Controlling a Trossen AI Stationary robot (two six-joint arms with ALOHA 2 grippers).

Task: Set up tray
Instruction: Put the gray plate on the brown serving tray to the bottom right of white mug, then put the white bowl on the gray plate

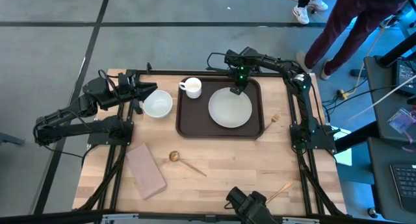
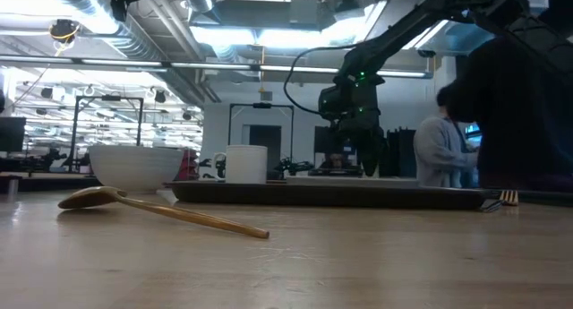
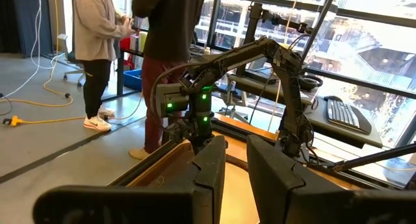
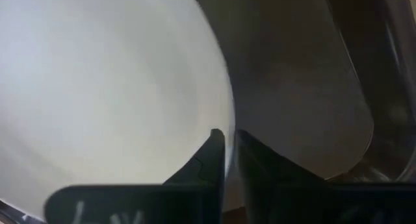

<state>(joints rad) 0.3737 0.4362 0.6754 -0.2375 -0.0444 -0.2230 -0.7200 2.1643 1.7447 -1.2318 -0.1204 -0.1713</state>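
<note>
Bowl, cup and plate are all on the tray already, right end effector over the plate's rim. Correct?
Not quite. The high view shows the bowl on the table left of the tray, not on it. The cup and plate are on it, with the right end effector at the plate's rim.

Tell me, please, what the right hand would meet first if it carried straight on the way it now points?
Most likely the white plate on the tray. The right hand points down at the plate's far rim, fingers nearly together. It may instead touch the tray floor just beside the rim; depth is unclear.
</note>
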